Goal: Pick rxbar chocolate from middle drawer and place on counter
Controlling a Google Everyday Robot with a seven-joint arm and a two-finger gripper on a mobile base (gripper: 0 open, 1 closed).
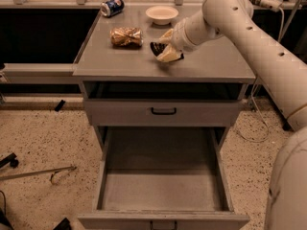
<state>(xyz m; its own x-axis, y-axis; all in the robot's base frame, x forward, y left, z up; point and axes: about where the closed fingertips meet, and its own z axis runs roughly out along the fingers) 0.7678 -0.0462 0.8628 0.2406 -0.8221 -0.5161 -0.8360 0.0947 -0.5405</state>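
Upper left of the frame: blue soda can (pixel 112 6) on its side at the back of the surface (pixel 211 66), gold-brown snack bag (pixel 126 36) just right of it, both apart from the drop spot. Lower centre: middle drawer (pixel 102 176) pulled out, tray bare, so the pick looks done. White bowl (pixel 162 14) top centre. Rxbar chocolate (pixel 156 48) sits centre of the surface, low, touching or just above it, likely at placement. End effector (pixel 166 48) right beside it, fingers opening around the bar, releasing it.
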